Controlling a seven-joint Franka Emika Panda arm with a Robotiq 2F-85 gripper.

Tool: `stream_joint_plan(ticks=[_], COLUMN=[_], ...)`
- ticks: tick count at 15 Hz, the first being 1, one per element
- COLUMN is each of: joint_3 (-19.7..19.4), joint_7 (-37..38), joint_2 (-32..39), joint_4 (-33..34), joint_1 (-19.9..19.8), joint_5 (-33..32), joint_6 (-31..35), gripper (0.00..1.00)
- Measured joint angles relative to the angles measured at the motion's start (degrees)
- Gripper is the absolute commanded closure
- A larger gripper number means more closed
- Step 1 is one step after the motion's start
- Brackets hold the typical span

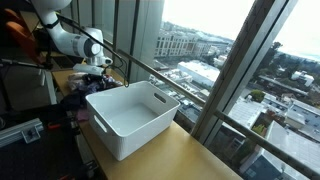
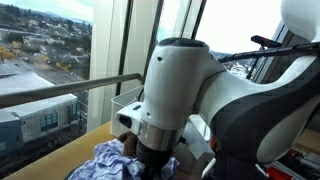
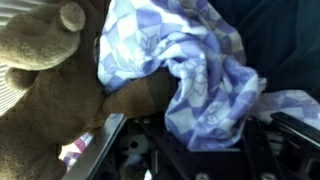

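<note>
The gripper (image 3: 195, 122) is shown in the wrist view with its fingers (image 3: 100, 145) about half open and nothing clamped between them. It is held low over the purple-and-white checked cloth (image 3: 195, 60). The cloth is heaped just beside the white bin (image 1: 135, 128), outside it on the side where the arm stands. A brown plush bear (image 3: 45, 95) is found in the same heap beside the bin, touching the cloth and partly covered by it.
</note>
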Motion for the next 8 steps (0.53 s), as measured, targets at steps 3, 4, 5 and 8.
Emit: stream_joint_plan(ticks=[3, 4, 5, 8], joint_3=[1.1, 1.8, 2.5, 3.6], joint_7=[-0.4, -1.0, -1.8, -4.8], joint_2=[-4.4, -6.7, -9.2, -16.8], joint_4=[-1.3, -2.0, -2.5, -3.4], joint_1=[-1.7, -2.8, -4.0, -7.4], joint_5=[3.7, 5.9, 8.1, 14.4], joint_6=[-3.1, -4.7, -6.4, -11.8], gripper=[0.98, 0.94, 0.96, 0.95])
